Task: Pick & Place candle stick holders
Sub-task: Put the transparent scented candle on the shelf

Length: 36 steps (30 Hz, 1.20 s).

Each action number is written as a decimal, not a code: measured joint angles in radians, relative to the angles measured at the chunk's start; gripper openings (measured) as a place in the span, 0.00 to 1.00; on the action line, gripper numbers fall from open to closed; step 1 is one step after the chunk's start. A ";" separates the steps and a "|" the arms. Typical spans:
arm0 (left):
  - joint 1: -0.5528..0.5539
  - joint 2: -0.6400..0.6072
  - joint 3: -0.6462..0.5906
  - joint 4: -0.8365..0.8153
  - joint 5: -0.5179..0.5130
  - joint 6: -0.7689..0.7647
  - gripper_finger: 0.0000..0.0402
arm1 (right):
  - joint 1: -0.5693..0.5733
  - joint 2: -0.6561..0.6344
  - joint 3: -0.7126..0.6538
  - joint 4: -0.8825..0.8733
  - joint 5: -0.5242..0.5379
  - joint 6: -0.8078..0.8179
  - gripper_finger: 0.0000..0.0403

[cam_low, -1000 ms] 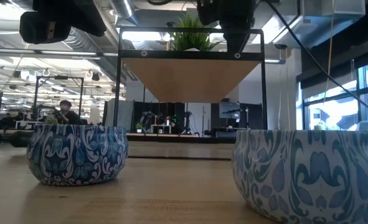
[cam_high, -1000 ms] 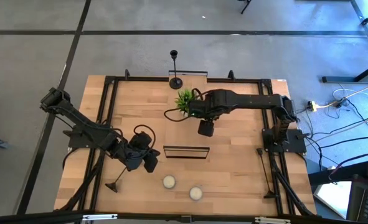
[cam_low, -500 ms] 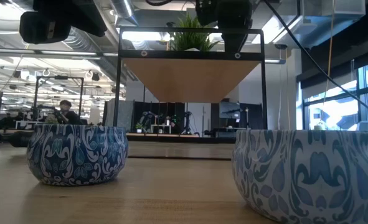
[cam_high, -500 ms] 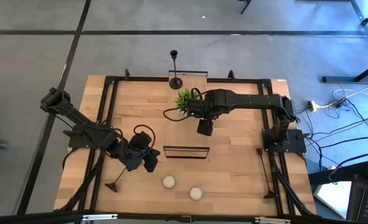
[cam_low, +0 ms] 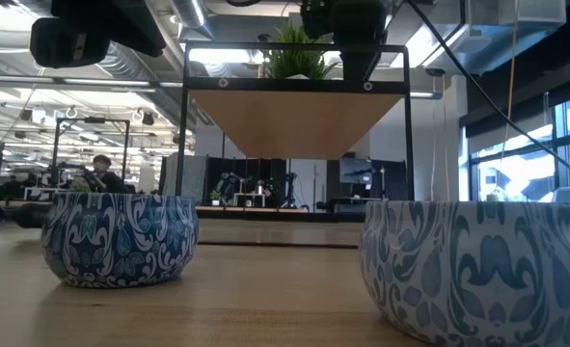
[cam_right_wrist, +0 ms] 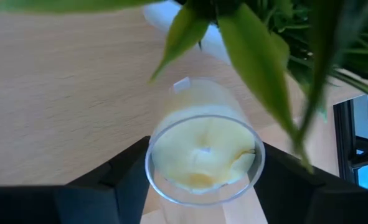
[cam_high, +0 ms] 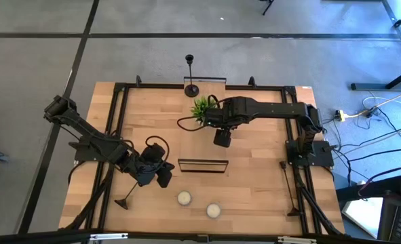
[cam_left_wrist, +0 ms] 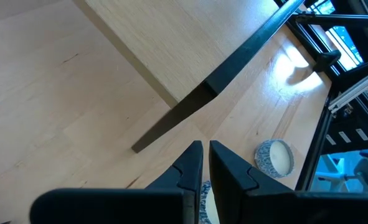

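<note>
Three candle stick holders, thin black rods, show in the high view. One [cam_high: 190,74] stands on its round base at the table's far edge, one [cam_high: 127,196] at the near left, and one [cam_high: 288,186] by the right rail. My right gripper [cam_right_wrist: 202,171] is over the raised wooden shelf [cam_low: 294,120], beside the green plant [cam_high: 201,107]. It is part open around a clear glass with a yellowish candle [cam_right_wrist: 202,146]. My left gripper [cam_left_wrist: 202,158] hangs shut and empty above the table, left of the shelf. My right gripper pinches the glass candle between its two fingers [cam_right_wrist: 129,177], one on each side of the round wall [cam_right_wrist: 152,165] just below the rim. The fingers come from above, pointing steeply down. The glass is upright with its mouth up. Whether its bottom rests on the shelf, I cannot tell.
Two candles in blue-and-white patterned tins [cam_high: 184,198] [cam_high: 214,210] stand near the table's front edge. The shelf's black frame [cam_high: 203,165] rises mid-table. The plant's leaves [cam_right_wrist: 258,56] hang close over the held glass. Black rails run along both table sides.
</note>
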 joint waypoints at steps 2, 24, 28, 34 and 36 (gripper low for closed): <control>0.000 0.000 0.000 0.000 0.000 0.000 0.05 | 0.000 0.000 0.000 0.000 0.000 0.000 0.62; -0.003 0.000 0.000 0.001 0.006 -0.009 0.05 | -0.006 0.050 0.002 -0.018 -0.022 0.003 0.64; -0.018 0.000 0.000 0.003 0.007 -0.016 0.05 | -0.006 0.052 0.002 -0.024 -0.021 0.031 0.64; -0.026 0.000 0.000 0.002 0.000 -0.018 0.05 | -0.006 0.051 0.002 -0.030 -0.016 0.034 0.66; -0.026 0.000 0.000 0.001 -0.007 -0.019 0.05 | -0.004 0.051 0.001 -0.030 0.000 0.034 0.67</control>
